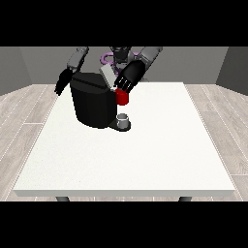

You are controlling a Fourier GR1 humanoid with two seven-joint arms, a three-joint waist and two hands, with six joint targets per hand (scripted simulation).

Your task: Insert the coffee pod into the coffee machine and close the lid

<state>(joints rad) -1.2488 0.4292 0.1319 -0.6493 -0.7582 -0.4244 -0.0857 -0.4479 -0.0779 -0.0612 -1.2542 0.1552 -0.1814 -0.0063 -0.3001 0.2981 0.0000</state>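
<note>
The black coffee machine (93, 104) stands on the far left part of the white table (145, 155). Its grey lid (106, 75) is tilted up at the top. A red thing at the machine (122, 98) sits at its upper right side. The hand at the view's right (129, 77) hovers just above that red thing and beside the raised lid. The hand at the view's left (63, 82) hangs at the machine's left side with fingers straight, holding nothing. A small grey thing (124, 120) rests on the machine's base plate.
The robot's torso (118, 54) rises behind the table's far edge. White tabletop stretches in front of and to the right of the machine. Wooden floor surrounds the table.
</note>
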